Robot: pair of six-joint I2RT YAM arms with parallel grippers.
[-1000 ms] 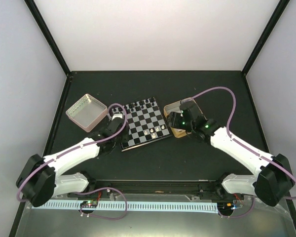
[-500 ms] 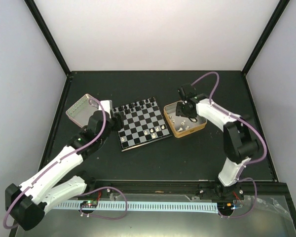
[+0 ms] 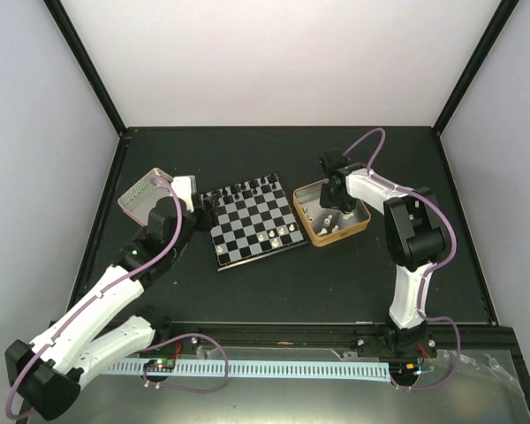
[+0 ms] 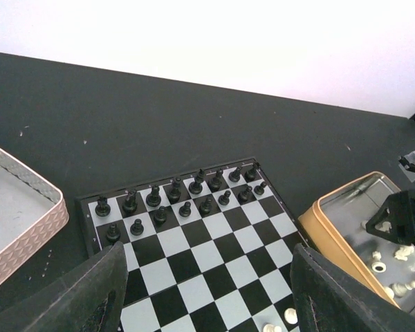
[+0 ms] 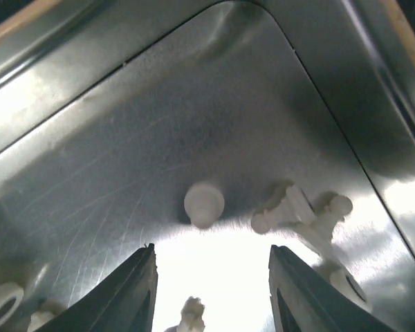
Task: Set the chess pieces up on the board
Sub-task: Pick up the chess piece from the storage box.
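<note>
Chess pieces [image 5: 204, 204], likely white, lie in tin [image 5: 124, 138] below spread right claw [image 5: 211, 257].

The board [image 4: 194, 259] is cut off at the bottom edge.

Setting: a robotics laboratory test cell. Indicators:
- A matte black table [image 3: 283, 283] is enclosed on the left, right and far sides by plain white panels [image 3: 274, 62], joined by black frame posts [image 3: 84, 66].
- A white left arm [image 3: 97, 305] and right arm [image 3: 406, 296] are bolted at the near edge.
- Exposed purple cables [image 3: 372, 133] are visible.
- A slotted white cable duct [image 3: 274, 367] runs along the near edge.
</note>
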